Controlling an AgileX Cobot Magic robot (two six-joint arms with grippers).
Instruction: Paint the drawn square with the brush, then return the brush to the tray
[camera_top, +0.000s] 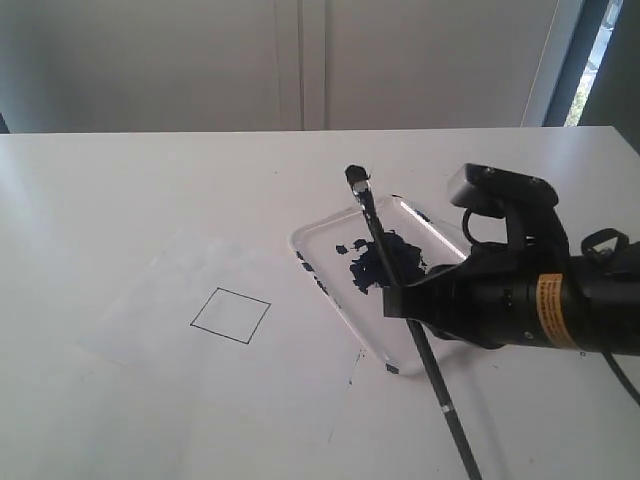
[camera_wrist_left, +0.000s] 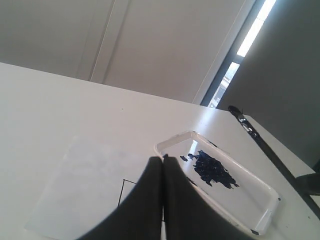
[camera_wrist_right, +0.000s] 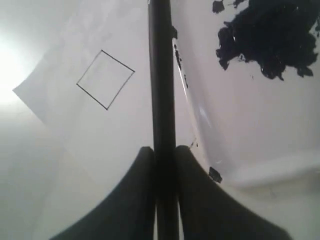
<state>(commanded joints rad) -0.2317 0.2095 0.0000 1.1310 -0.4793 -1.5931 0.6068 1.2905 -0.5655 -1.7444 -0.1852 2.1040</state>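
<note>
The right arm reached in low over the desk (camera_top: 120, 200), with the right gripper (camera_top: 402, 300) above the tray (camera_top: 330, 250). Its fingers (camera_wrist_right: 142, 190) were clenched on the brush (camera_top: 370, 215), which slanted across the tray. The drawn square (camera_top: 230, 315) lay blank beside the tray. The left gripper (camera_wrist_left: 162, 165) had its fingers pressed together, empty.

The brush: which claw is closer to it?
Right. The right claw grips the brush; the left claw, shut on nothing, has the tray between it and the brush.

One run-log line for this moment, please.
right claw: shut on brush | left claw: shut, empty | square: blank | tray: blue paint
</note>
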